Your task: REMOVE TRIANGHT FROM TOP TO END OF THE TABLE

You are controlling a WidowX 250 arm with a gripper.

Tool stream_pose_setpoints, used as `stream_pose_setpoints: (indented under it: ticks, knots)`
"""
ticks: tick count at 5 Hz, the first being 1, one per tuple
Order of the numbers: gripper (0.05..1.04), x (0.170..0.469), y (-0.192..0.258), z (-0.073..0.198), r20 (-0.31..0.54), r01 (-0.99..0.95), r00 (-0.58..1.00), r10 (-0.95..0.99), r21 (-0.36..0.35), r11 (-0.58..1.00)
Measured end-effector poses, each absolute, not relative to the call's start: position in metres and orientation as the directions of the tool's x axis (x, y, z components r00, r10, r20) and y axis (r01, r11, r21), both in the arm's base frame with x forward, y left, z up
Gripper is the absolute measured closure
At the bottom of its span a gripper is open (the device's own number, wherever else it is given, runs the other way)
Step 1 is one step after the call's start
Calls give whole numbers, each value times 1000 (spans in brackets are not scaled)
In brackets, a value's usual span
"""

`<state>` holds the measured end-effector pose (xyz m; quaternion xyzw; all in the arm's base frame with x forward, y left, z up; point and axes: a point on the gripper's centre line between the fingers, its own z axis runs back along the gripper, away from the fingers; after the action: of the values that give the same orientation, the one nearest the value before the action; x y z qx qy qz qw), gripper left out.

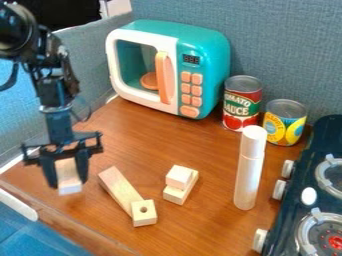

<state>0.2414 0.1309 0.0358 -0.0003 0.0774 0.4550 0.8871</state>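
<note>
Camera view shows you the tabletop (200, 235), with the toy microwave (204, 45) at its back as your landmark. Ahead of the microwave's door side, the hand (67, 181) hangs near the tabletop's edge, grasping a wooden block (68, 172) between its fingers. You can't tell whether that block touches the surface. The near edge slants away past it, toward the camera and the microwave's button side. A grey partition (87, 60) bounds the door side and another grey panel stands behind the microwave; past the button side, the stove (272, 240) borders the wood.

Your widest stretch of bare wood runs from the microwave's front to the long block (118, 185) and the stacked pair of blocks (179, 177). A square block with a hole (148, 220) sits at the long block's end farther from the microwave. Off the button side stand a red can (242, 102) and a yellow can (274, 131), with an upright white cylinder (248, 175) nearer the camera.

The held block is pale, its upper part light tan, its lower end whiter; you can't tell whether it's triangular.
</note>
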Motion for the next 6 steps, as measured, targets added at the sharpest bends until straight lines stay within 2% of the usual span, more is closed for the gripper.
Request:
stream_pose_setpoints:
  ticks: [1,4,5,6]
  knots:
    - [539,230,131,28,-136,-849,502,854,112,516]
    - [539,235,131,19,-135,-843,526,839,41,536]
    - [470,235,133,17,-133,-842,531,837,23,538]
    - [171,234,132,12,-156,-829,550,820,20,559]
